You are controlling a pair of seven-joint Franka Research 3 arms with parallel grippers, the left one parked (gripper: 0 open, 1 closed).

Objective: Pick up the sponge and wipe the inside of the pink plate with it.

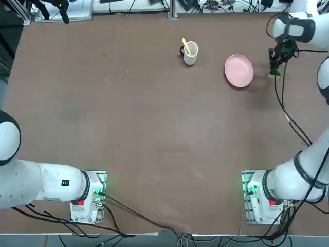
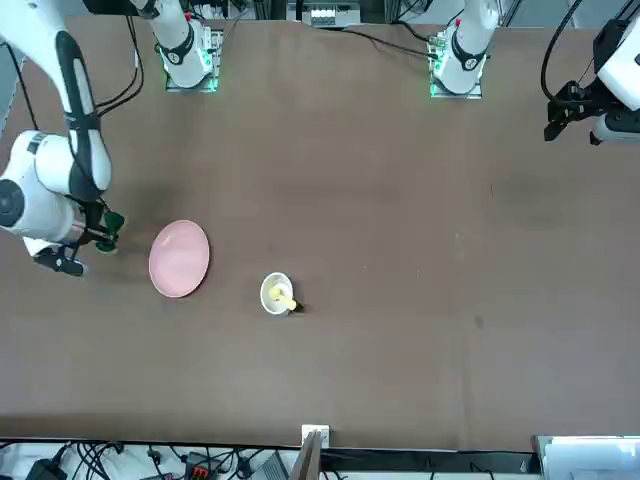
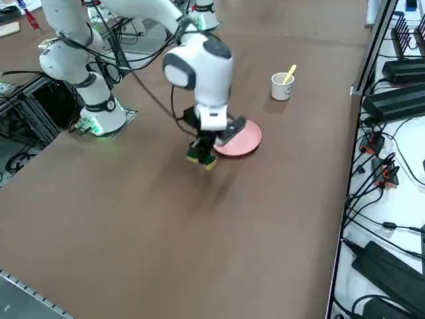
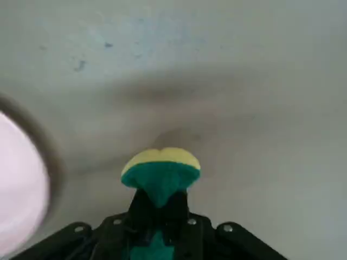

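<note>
Sponge [image 4: 160, 176] is right up against the wrist cam, squeezed between the right gripper [image 4: 159, 216] fingers with the green scouring face towards the wrist and the yellow base bulging out towards the table, so the fingers are pinched tight on it. From the side view it's clearly lifted off the brown table [image 1: 154, 128], hanging just beside the pink plate [image 1: 238, 70] on the edge facing away from the white mug [image 1: 190, 53], not over the dish. So I'd say the pick-up part is done and we're in the carry step, wiping is most likely over. Next move as I read it: lower the sponge to the table beside the plate, then open the gripper to let it go without shoving the plate across the table, since it's light and nothing pins it down. Count-wise it's a tidy scene: one sponge, one pink plate, one white mug with one yellow utensil [image 1: 186, 46] poking out of it, and that's everything loose on the tabletop
</note>
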